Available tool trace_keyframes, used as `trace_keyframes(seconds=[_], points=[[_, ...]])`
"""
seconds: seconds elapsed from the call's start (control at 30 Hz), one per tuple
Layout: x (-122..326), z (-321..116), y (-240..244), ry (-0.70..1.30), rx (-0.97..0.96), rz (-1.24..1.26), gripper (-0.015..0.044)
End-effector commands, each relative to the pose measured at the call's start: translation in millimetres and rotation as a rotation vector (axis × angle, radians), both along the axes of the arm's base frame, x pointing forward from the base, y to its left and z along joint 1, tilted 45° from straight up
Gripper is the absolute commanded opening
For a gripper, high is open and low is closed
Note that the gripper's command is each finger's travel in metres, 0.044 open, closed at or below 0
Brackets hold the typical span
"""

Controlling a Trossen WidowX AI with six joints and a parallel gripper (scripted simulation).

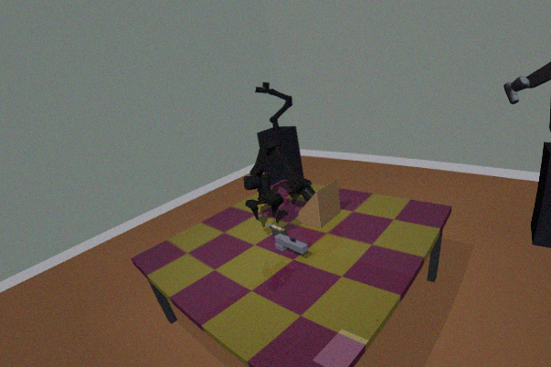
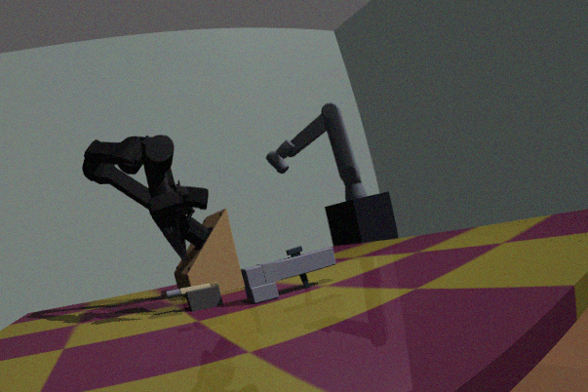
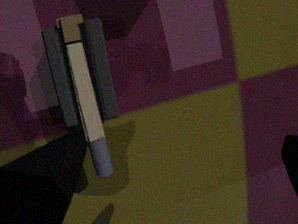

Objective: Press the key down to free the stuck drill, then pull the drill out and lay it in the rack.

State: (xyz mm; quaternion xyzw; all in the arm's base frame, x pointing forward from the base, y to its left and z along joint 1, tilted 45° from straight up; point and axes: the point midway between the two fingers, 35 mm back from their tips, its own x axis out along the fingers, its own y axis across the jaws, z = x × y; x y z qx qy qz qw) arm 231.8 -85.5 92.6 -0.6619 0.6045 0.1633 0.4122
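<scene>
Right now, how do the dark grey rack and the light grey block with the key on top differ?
The rack is dark grey, short and low; the block is light grey and longer. The rack cradles the tan drill, whose grey tip overhangs one end; the block's top carries only the small dark key. The rack lies flat; the block's far end is propped on a thin leg. Both sit on the checkered table.
</scene>
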Motion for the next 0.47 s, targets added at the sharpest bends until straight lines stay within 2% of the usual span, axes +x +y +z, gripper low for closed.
trace_keyframes(seconds=[0.0, 0.23, 0.43], points=[[32, 20, 36, -0.225, 0.101, 0.046, 0.044], [75, 63, 125, -0.595, 0.409, 0.144, 0.044], [86, 112, 208, -0.836, 0.749, 0.231, 0.044]])
